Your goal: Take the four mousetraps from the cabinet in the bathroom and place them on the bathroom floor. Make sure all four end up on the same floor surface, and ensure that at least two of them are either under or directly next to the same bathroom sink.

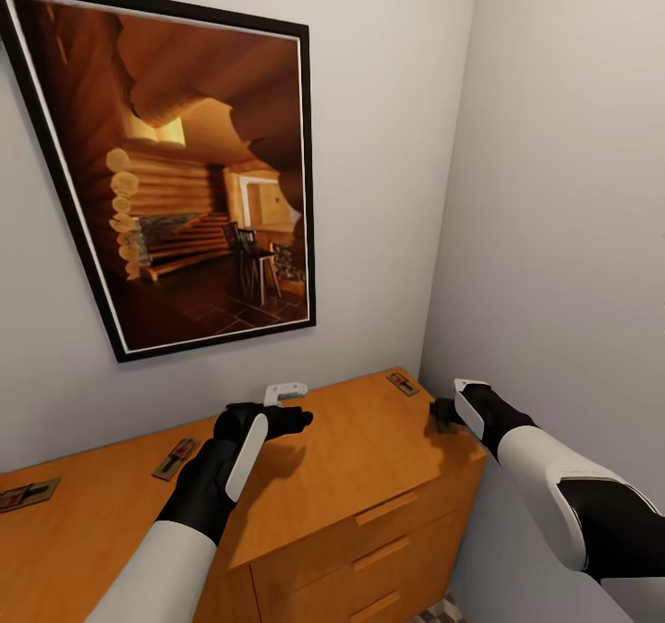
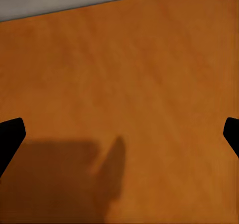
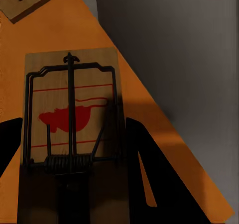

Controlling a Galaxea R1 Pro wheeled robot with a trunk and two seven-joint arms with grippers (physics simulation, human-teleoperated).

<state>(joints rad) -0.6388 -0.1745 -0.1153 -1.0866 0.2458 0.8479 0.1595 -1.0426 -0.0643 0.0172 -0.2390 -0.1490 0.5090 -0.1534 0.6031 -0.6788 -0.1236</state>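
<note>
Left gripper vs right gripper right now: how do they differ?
The left gripper hovers over bare middle cabinet top, fingers wide apart with nothing between them. The right gripper sits at the cabinet's right edge, its fingers straddling a mousetrap; whether it has closed on it is unclear. Both are low over the same wooden top.

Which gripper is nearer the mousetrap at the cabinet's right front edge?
Right. The right gripper is at that mousetrap, fingers on either side of it. The left gripper hovers over bare cabinet top further left.
</note>
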